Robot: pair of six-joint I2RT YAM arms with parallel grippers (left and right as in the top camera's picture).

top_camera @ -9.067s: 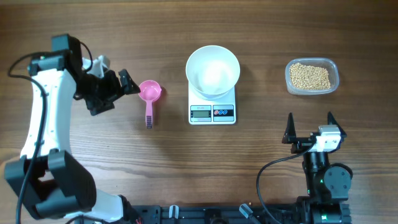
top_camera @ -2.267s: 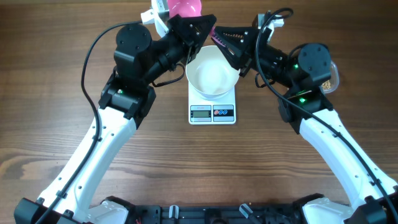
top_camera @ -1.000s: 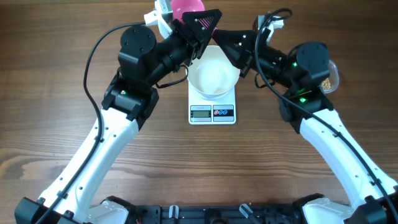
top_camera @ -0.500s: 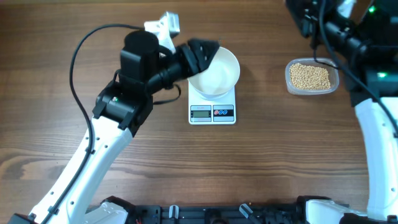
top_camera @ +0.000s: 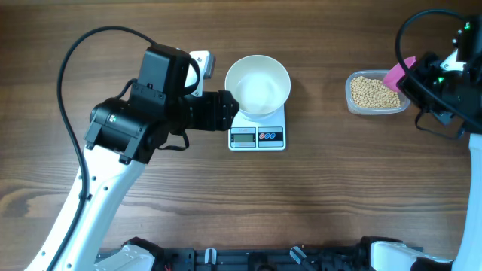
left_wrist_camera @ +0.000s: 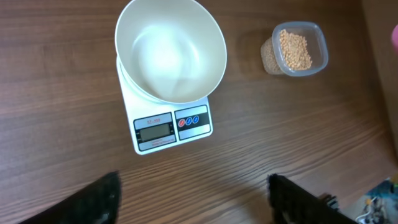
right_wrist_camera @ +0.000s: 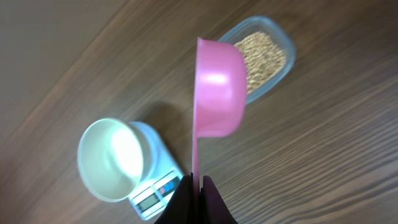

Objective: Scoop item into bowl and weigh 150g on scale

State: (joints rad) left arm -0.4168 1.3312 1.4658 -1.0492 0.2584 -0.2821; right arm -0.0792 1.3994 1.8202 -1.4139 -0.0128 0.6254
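Observation:
The white bowl [top_camera: 257, 84] stands empty on the white scale [top_camera: 257, 136]. Tan beans [top_camera: 375, 92] fill the clear tub [top_camera: 404, 95] at the right. My right gripper [top_camera: 410, 74] is shut on the handle of a pink scoop [top_camera: 396, 74], which hangs on edge above the tub's right end. In the right wrist view the scoop [right_wrist_camera: 217, 87] rises from the shut jaws [right_wrist_camera: 198, 182], with the tub [right_wrist_camera: 281, 66] behind it and the bowl [right_wrist_camera: 112, 158] lower left. My left gripper [top_camera: 230, 113] is open and holds nothing, just left of the scale [left_wrist_camera: 173, 124].
Bare wooden table lies on all sides. The left arm [top_camera: 135, 124] reaches in from the lower left and ends beside the scale. The right arm [top_camera: 452, 90] stands at the far right edge, next to the tub.
The right gripper carried the pink scoop from above the bowl over to the tub. The left gripper closed a little and drew back to the left of the scale.

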